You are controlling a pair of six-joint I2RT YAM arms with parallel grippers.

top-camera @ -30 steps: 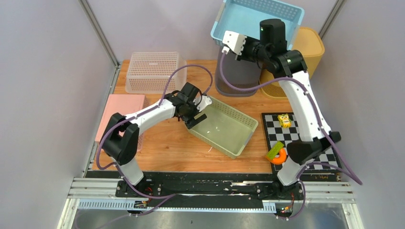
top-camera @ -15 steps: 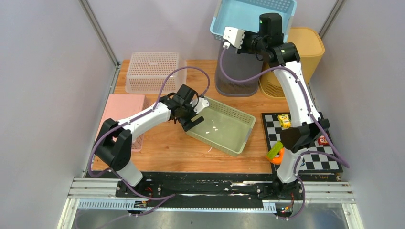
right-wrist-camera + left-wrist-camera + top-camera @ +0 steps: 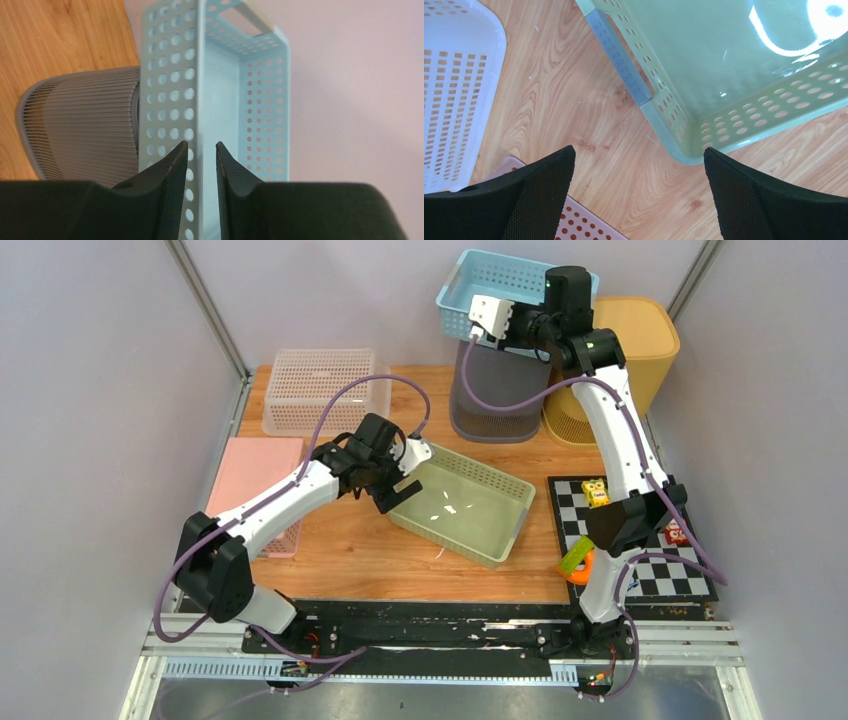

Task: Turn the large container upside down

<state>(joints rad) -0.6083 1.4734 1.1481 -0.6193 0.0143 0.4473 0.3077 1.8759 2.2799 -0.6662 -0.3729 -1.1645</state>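
A light blue perforated basket [image 3: 520, 280] rests on top of the grey slatted bin [image 3: 500, 390] at the back, its opening facing up and towards the camera. My right gripper [image 3: 533, 328] is opening around its side wall; in the right wrist view the fingers [image 3: 201, 145] stand apart on either side of that blue wall [image 3: 170, 75]. A pale green basket [image 3: 465, 505] stands upright mid-table. My left gripper [image 3: 392, 492] is open and empty just off its left corner, with bare wood between the jaws [image 3: 639, 152] and the green basket [image 3: 724, 60] ahead of them.
A white mesh basket [image 3: 320, 388] stands at the back left and a pink perforated basket [image 3: 255, 475] at the left edge. A yellow bin [image 3: 640, 340] is beside the grey bin. A checkerboard mat [image 3: 640, 540] with small toys lies at the right.
The right arm has tipped and lowered the blue basket so that it looks smaller and more level. The left gripper has risen a little, just off the green basket's rim.
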